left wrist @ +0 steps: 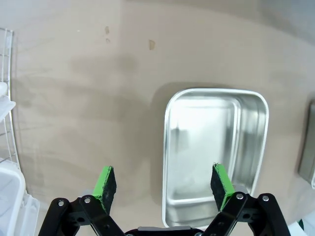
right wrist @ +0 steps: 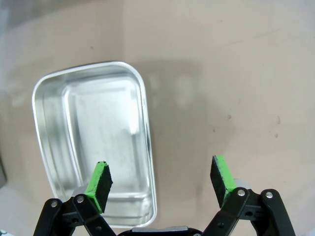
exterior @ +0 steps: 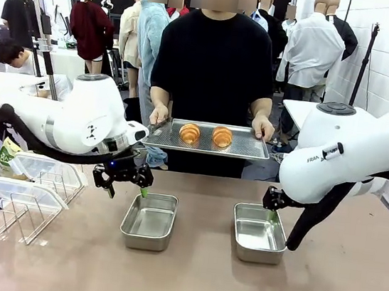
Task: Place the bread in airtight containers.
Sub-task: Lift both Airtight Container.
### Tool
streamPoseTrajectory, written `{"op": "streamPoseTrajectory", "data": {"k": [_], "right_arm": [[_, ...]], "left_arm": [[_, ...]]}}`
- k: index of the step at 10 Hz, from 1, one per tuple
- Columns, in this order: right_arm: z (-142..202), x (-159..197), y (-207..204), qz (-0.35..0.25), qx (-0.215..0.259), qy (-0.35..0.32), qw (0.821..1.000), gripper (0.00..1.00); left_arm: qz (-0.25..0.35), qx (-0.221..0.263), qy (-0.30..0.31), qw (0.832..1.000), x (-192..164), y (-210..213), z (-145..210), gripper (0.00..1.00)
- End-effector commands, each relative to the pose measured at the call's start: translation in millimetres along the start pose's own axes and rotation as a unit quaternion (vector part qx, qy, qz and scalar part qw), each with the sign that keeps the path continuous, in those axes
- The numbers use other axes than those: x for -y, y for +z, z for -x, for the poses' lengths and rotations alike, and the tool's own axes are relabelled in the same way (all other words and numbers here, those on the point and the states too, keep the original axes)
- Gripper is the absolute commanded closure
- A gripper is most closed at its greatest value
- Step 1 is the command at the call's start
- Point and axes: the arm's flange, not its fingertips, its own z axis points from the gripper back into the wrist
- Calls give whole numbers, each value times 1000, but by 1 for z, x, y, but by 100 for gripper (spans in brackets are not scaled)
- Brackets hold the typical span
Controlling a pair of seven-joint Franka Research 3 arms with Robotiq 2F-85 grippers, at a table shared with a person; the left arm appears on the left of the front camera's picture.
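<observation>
The left gripper is hanging wide open, holding nothing, above one shiny rectangular steel tin's edge. The right gripper is gaping equally empty above the second tin. Two golden-brown ridged rolls are lying on a flat metal tray that a person is holding.

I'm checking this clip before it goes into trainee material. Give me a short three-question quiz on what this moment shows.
1. True or false: the left tin and the right tin are both empty.
2. Where are the two rolls? A: in the tins. B: on the tray that the person holds. C: between a gripper's fingers.
3. Fill in: the left gripper and the right gripper both have their jaws ___.
Key: 1 true; 2 B; 3 open.
</observation>
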Motion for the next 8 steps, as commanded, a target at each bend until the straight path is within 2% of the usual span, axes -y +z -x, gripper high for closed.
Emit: {"op": "streamPoseTrajectory", "data": {"k": [1, 4, 6, 8], "right_arm": [[-16, -13, -20, 39, 1, -16, 999, 0], [-22, -11, -34, 28, -16, -17, 999, 0], [-21, -9, -43, 24, -27, -15, 999, 0], [-19, -6, -48, 24, -32, -20, 999, 0]], "left_arm": [[-36, -3, 14, 999, 17, -8, -14, 0], [-41, -16, 12, 999, 23, -19, -14, 0], [-40, -25, -1, 999, 25, -22, 0, 0], [-47, -10, -20, 999, 20, -17, 20, 0]]}}
